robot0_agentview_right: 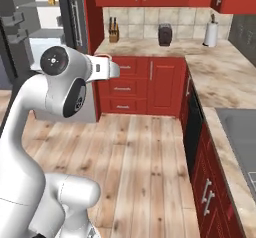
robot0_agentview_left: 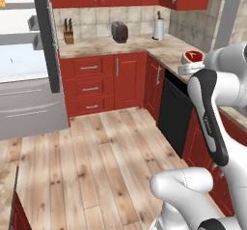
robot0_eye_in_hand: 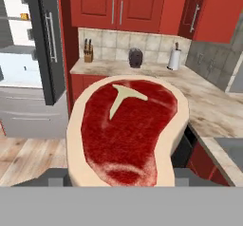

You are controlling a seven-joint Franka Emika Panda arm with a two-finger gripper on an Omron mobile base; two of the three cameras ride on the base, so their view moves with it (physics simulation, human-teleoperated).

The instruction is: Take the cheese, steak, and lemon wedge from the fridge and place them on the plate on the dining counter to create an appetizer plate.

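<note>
The steak [robot0_eye_in_hand: 126, 130], red on top with a tan rim, sits between my gripper's [robot0_eye_in_hand: 121, 180] fingers and takes up the middle of the hand view. In the left base view the gripper [robot0_agentview_left: 189, 65] holds the steak [robot0_agentview_left: 193, 55] up at the right, above the wall counter's corner. The gripper [robot0_agentview_right: 111, 69] points away from the camera in the right base view. The fridge [robot0_agentview_left: 29, 60] stands open at the left, its dark door [robot0_eye_in_hand: 45, 40] swung out. A small orange-yellow piece, the cheese [robot0_eye_in_hand: 24, 16], lies on an upper shelf. The lemon wedge and the plate are out of view.
Red cabinets carry an L-shaped marbled counter [robot0_agentview_right: 220, 82] with a knife block [robot0_agentview_right: 114, 32], a toaster [robot0_agentview_right: 165, 34] and a paper roll [robot0_agentview_right: 210, 33]. A black dishwasher front [robot0_agentview_left: 173, 115] faces the wood floor [robot0_agentview_left: 96, 161]. A marbled counter corner [robot0_agentview_left: 5, 176] shows at lower left.
</note>
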